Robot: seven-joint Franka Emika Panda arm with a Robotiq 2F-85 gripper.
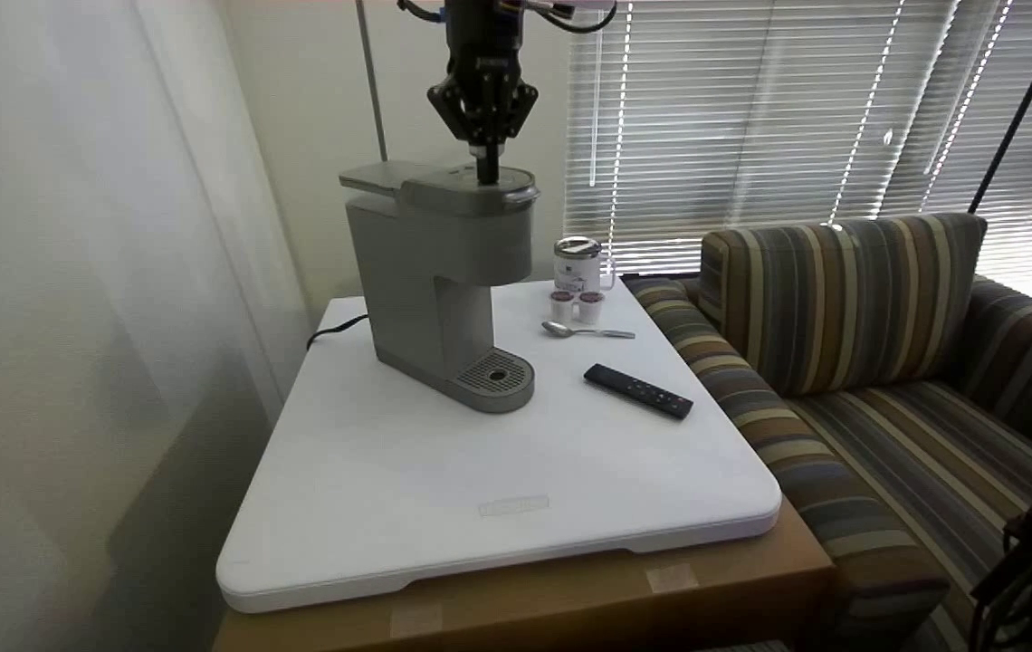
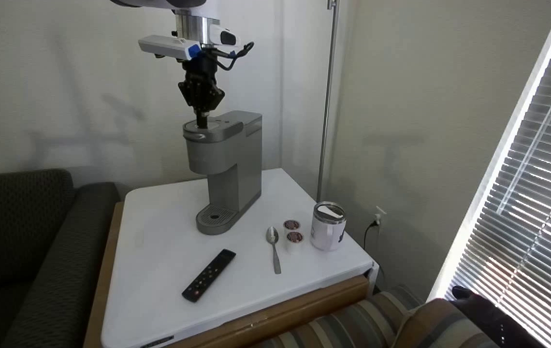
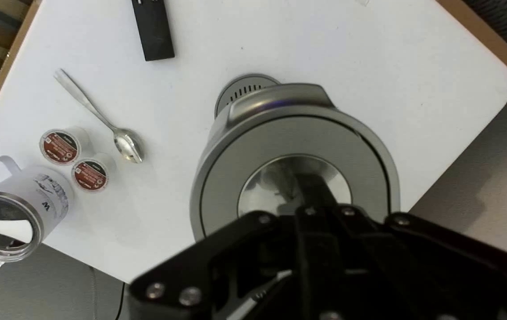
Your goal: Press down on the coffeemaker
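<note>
The coffeemaker [image 1: 430, 272] is a tall grey boxy machine standing upright on the white tabletop. It also shows in an exterior view [image 2: 244, 164]. In the wrist view its round head [image 3: 244, 169] is seen from above, with a shiny round disc in the middle of the lid. My gripper [image 1: 487, 172] points straight down over the head, and it also shows in an exterior view [image 2: 202, 121]. Its fingers are together with nothing between them. In the wrist view the fingertips [image 3: 310, 182] are over the shiny disc, touching it or very close; I cannot tell which. The lid is down.
A black remote [image 1: 638, 391], a spoon [image 2: 274, 249], two small pods [image 3: 73, 160] and a white mug [image 2: 326, 229] are on the white table [image 1: 371, 507] beside the machine. A striped armchair [image 1: 842, 317] stands alongside. A wall [image 1: 72, 317] is behind.
</note>
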